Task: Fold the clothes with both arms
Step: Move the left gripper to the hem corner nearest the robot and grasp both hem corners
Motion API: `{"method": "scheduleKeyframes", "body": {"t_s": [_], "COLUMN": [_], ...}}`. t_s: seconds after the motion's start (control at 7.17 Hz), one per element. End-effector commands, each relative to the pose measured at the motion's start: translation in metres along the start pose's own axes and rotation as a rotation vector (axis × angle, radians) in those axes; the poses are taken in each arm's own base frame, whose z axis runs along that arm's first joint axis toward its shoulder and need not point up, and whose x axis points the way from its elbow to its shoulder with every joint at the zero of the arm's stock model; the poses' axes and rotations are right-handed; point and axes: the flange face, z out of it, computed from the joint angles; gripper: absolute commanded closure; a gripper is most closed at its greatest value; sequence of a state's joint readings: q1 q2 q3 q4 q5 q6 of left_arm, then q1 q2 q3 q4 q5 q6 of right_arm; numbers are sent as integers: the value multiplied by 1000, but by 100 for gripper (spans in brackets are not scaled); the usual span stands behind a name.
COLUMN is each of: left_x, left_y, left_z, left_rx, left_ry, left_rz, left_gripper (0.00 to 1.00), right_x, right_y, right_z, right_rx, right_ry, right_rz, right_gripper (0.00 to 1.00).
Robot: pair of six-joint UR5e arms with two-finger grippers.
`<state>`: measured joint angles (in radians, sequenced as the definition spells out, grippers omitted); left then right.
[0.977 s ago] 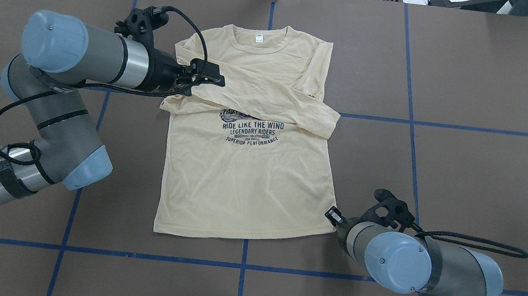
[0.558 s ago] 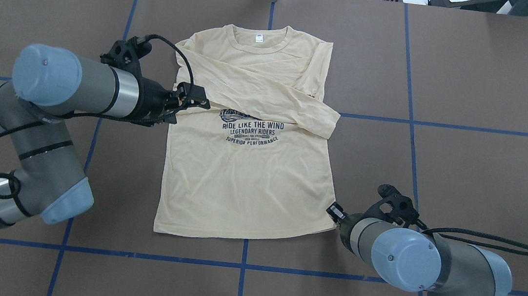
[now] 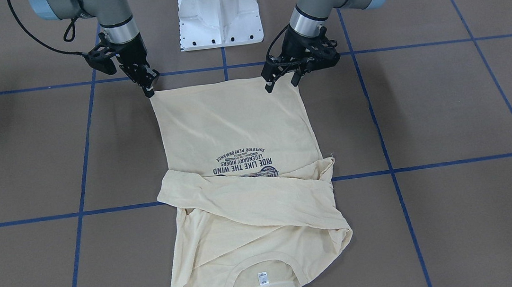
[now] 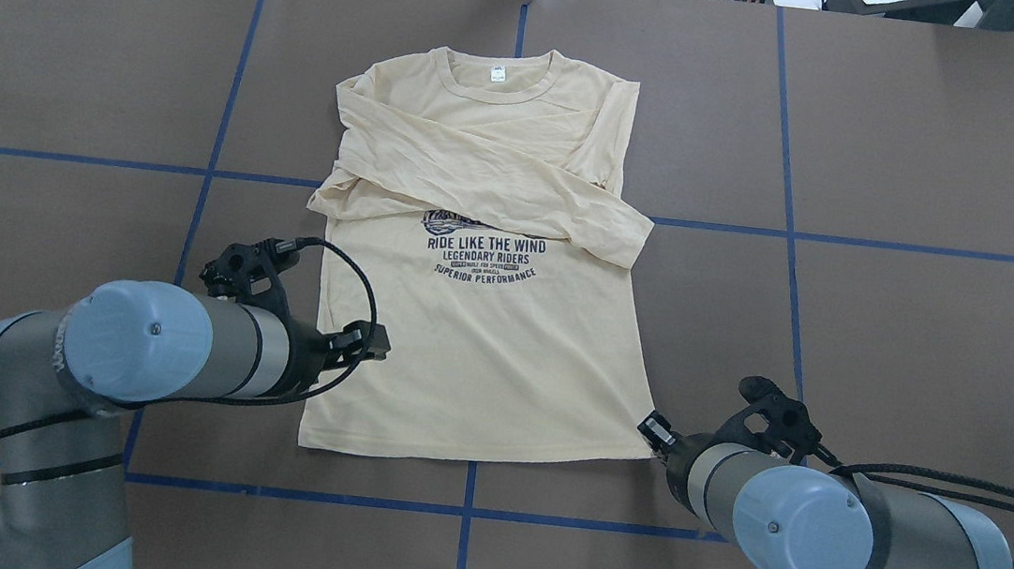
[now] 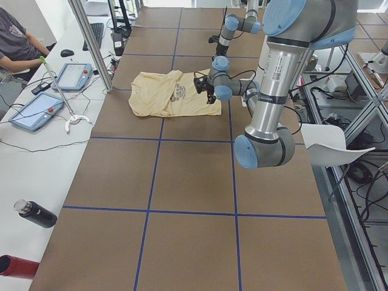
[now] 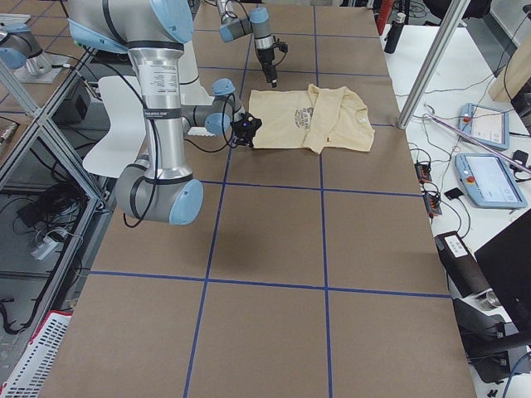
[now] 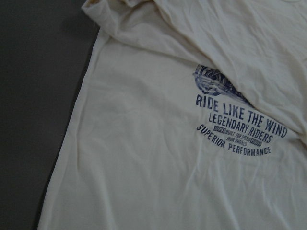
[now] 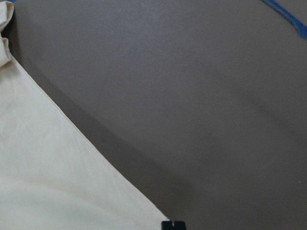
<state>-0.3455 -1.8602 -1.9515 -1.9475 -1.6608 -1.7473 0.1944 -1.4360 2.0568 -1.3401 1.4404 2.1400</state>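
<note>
The cream-yellow T-shirt (image 4: 472, 347) lies flat on the brown table, print up, collar away from me, both sleeves folded across the chest. It also shows in the front view (image 3: 230, 122). My left gripper (image 4: 373, 346) is open and hovers over the shirt's lower left part near the hem (image 3: 282, 83). The left wrist view shows the print (image 7: 240, 129). My right gripper (image 4: 652, 427) sits at the hem's right corner (image 3: 149, 92) and looks shut on it. The right wrist view shows the shirt's edge (image 8: 48, 182).
The white pedestal base (image 3: 218, 14) stands at the table's near edge behind the hem. Blue tape lines (image 4: 786, 234) cross the brown table. An operators' bench with tablets (image 5: 36, 109) and a seated person (image 5: 15, 36) runs along the far side.
My left gripper has moved from the folded sleeve at the chest back to the shirt's lower left. My right gripper and the hem corner have shifted slightly right and toward me.
</note>
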Motion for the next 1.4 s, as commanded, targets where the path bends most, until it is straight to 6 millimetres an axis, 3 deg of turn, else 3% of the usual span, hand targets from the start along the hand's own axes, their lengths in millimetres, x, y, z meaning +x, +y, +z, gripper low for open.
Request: {"method": "scheduleKeyframes", "body": {"t_s": [0.0, 0.28, 0.84, 1.26], "left_x": [-46, -47, -47, -42], "left_y": [23, 49, 50, 56], "left_z": [13, 18, 22, 23], "left_rx": [-23, -57, -53, -63], "left_ry": [-89, -98, -98, -92], "left_rz": [-34, -71, -100, -99], "left_gripper": [18, 26, 43, 43], "right_x": [7, 14, 15, 16], "right_y": [13, 7, 7, 7], "right_z": [0, -4, -7, -7], "right_rx": [-15, -10, -14, -14], "right_ry": [9, 13, 10, 11], "right_rz": [-10, -11, -11, -12], "right_gripper": [100, 100, 100, 100]}}
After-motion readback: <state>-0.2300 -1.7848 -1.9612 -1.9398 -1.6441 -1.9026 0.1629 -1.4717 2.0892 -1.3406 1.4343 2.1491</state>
